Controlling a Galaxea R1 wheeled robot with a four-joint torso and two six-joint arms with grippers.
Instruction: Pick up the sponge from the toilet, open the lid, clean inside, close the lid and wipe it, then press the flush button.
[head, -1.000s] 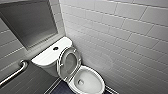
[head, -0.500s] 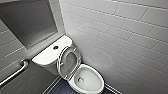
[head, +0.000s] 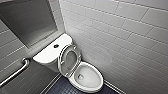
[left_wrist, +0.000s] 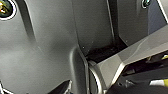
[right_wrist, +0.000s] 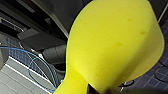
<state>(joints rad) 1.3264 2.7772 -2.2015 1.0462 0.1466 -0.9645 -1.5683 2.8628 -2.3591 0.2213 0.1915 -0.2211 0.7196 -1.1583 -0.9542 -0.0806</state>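
The white toilet (head: 86, 78) stands in the corner in the head view, its bowl uncovered. The lid (head: 70, 59) is raised and leans back against the cistern (head: 47, 53). On the cistern top sits the small dark flush button (head: 56, 46). The bright yellow sponge (right_wrist: 112, 45) looms large in the right wrist view, and my right gripper (right_wrist: 93, 89) is shut on its narrow pinched end. It hangs above dark blue floor tiles. My left gripper stands open, and nothing held shows in its wrist view.
A metal grab bar (head: 15, 71) runs along the left wall below a grey recessed niche (head: 27, 22). A white tiled wall (head: 120, 37) closes in on the toilet's right. A blue cable (right_wrist: 37, 62) loops over the dark blue floor (head: 62, 88).
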